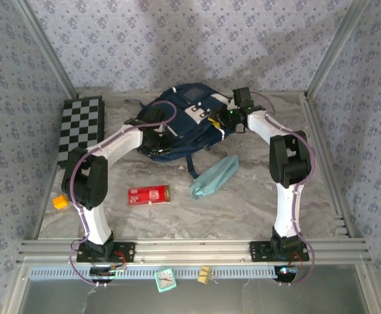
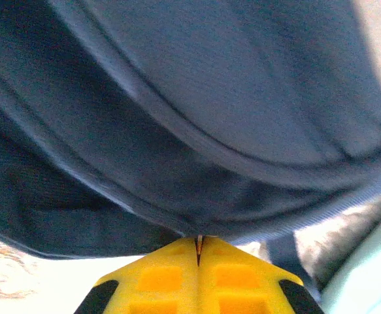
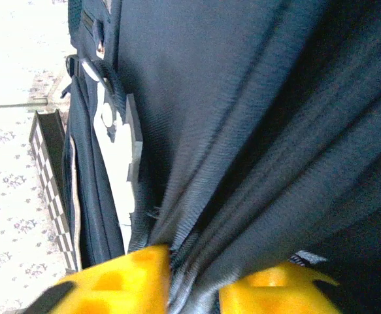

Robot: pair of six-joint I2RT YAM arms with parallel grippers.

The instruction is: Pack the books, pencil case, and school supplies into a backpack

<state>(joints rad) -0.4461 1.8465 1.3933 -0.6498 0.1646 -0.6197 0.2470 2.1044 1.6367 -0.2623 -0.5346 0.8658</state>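
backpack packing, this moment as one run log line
left gripper: shut at backpack edge | right gripper: open around fabric | pencil case, red box, orange block: on table

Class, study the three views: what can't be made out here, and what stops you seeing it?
Backpack contents: top view, its navy fabric covers the inside.
Red box print: top view, too small to read.
Right hand: right wrist view, fabric fills the gap; gripped or loose, unclear.
Left hand: left wrist view, shut against blurred fabric; a pinch can't be confirmed.
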